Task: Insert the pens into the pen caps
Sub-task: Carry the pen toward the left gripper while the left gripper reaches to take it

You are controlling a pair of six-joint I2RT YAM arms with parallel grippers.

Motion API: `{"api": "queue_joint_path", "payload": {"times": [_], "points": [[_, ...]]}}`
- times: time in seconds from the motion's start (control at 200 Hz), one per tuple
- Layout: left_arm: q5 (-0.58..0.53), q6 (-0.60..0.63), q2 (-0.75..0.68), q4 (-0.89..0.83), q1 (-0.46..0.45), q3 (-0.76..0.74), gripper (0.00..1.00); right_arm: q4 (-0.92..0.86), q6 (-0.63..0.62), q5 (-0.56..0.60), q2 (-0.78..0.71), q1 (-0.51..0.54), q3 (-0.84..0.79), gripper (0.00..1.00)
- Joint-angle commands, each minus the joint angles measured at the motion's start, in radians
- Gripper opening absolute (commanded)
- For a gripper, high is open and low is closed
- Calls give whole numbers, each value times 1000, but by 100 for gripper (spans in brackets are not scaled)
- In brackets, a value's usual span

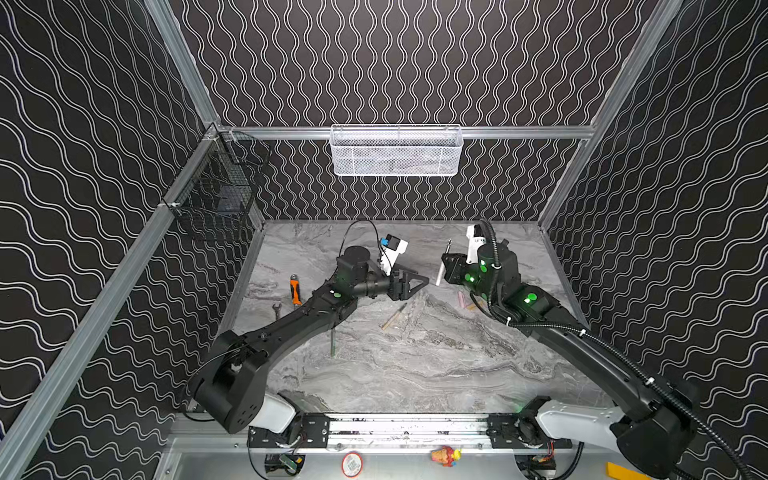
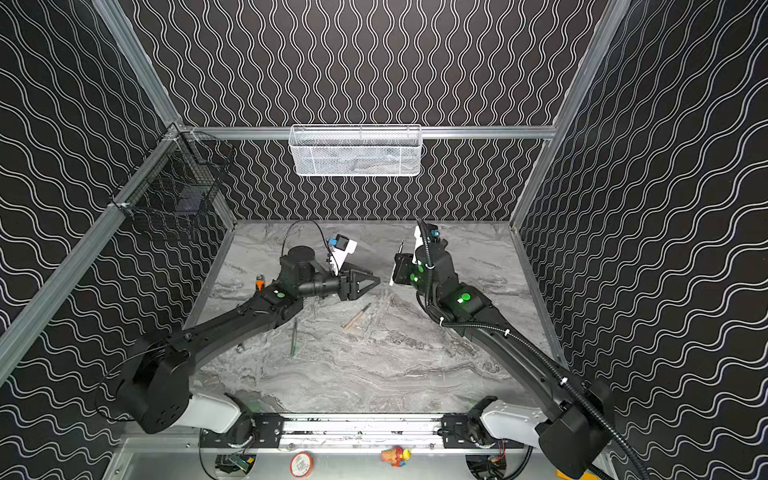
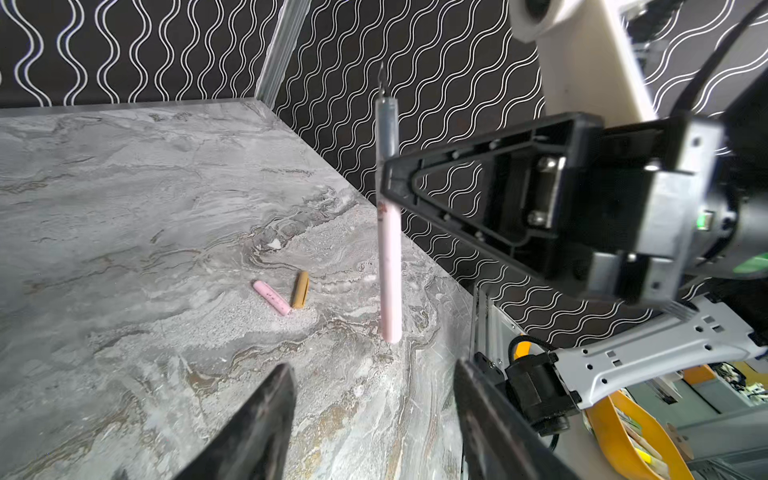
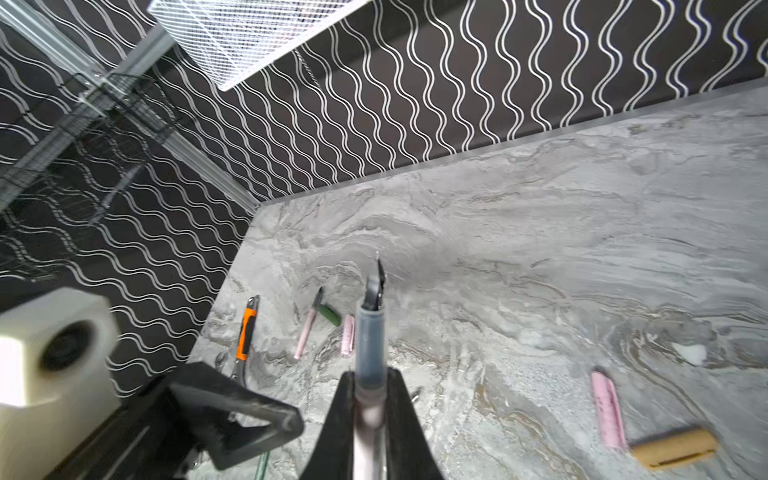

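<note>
Green pen [image 1: 332, 343] lies by my left arm. Left gripper [image 3: 370, 419] hangs empty, jaws partly apart. Tan pen [image 1: 394, 316] lies flat mid-table [image 1: 415, 374]. Right gripper [image 3: 388, 183] pinches pale pink pen [image 3: 390, 270] upright, nib up. Pink cap [image 3: 272, 298] and tan cap [image 3: 301, 289] lie just beside each other, far right.

The left arm [image 1: 291, 324] and right arm [image 1: 573, 343] face each other, left jaws parted, right jaws clamped.

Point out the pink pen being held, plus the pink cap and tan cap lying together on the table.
pink pen [image 3: 390, 270]: left wrist view, middle of its pink barrel.
pink cap [image 3: 272, 297]: left wrist view, middle of the tube.
tan cap [image 3: 301, 289]: left wrist view, middle of the tube.
</note>
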Motion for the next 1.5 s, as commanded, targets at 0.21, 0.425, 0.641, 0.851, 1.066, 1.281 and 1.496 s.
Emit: {"api": "queue_joint_path", "payload": {"times": [0.21, 0.425, 0.641, 0.851, 1.066, 1.281, 1.496], "points": [[31, -9, 21, 53, -13, 13, 59, 83, 5, -49, -3, 46, -12, 7], [10, 17, 21, 0, -18, 31, 56, 94, 20, -69, 12, 72, -10, 7], [6, 27, 30, -29, -26, 45, 47, 103, 21, -52, 18, 99, -13, 6], [-2, 46, 36, -65, -34, 61, 35, 108, 19, -39, 13, 107, -11, 6], [-6, 35, 41, -60, -33, 61, 19, 105, 20, -42, 6, 116, -14, 9], [-56, 25, 24, -24, -32, 40, 5, 82, 13, -94, -26, 129, -1, 28], [-149, 60, -36, 23, -6, 14, 3, 17, 34, -119, -163, 130, -22, 38]]}}
